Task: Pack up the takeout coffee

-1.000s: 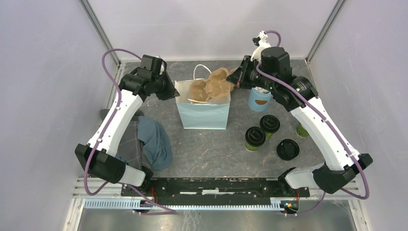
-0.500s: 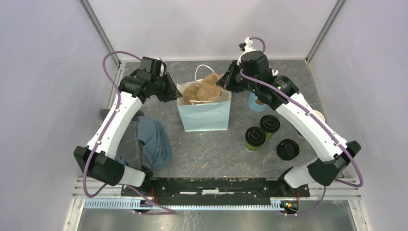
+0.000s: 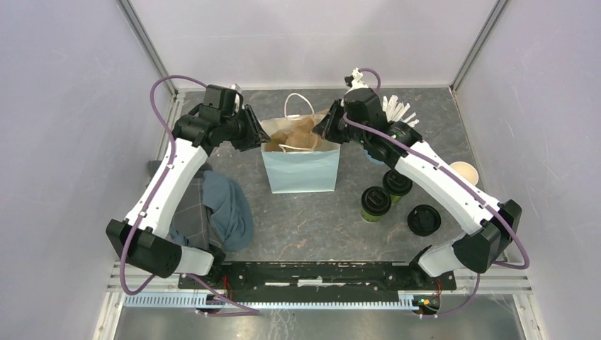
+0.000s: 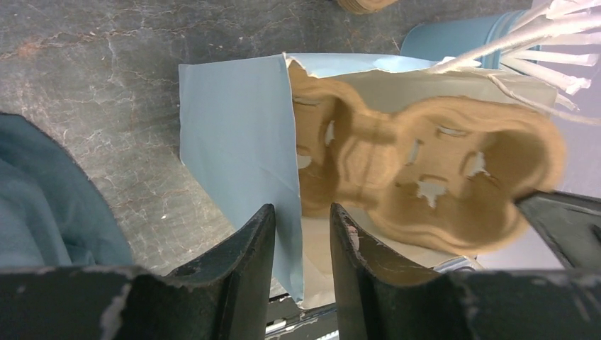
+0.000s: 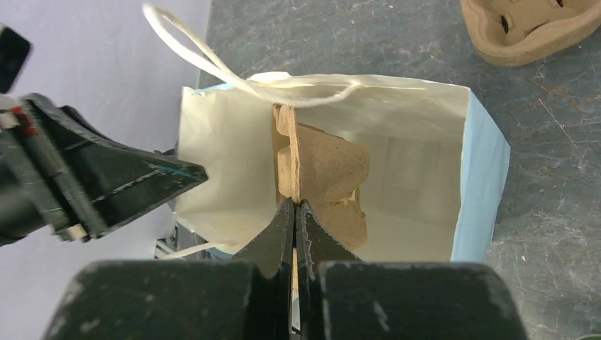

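Two takeout coffee cups, dark green with black lids (image 3: 375, 204) (image 3: 397, 183), stand on the table right of the blue paper bag (image 3: 301, 170). My right gripper (image 3: 327, 127) (image 5: 294, 205) is shut on the edge of a brown cardboard cup carrier (image 5: 322, 166) (image 3: 294, 133), which hangs on edge inside the bag (image 5: 482, 163). My left gripper (image 3: 259, 138) (image 4: 301, 216) is open, and its jaws straddle the bag's left wall (image 4: 241, 142) without pinching it. Behind that wall sits the carrier (image 4: 425, 170).
A loose black lid (image 3: 424, 219) and an open cup (image 3: 464, 172) sit at the right. A light-blue cup (image 4: 461, 35) of white sticks (image 3: 395, 110) stands right of the bag. A second carrier (image 5: 528, 25) lies behind it. A blue-grey cloth (image 3: 223, 209) lies at the left.
My right arm swung left and lowered the carrier into the bag. My left gripper's jaws have spread apart at the bag's left wall.
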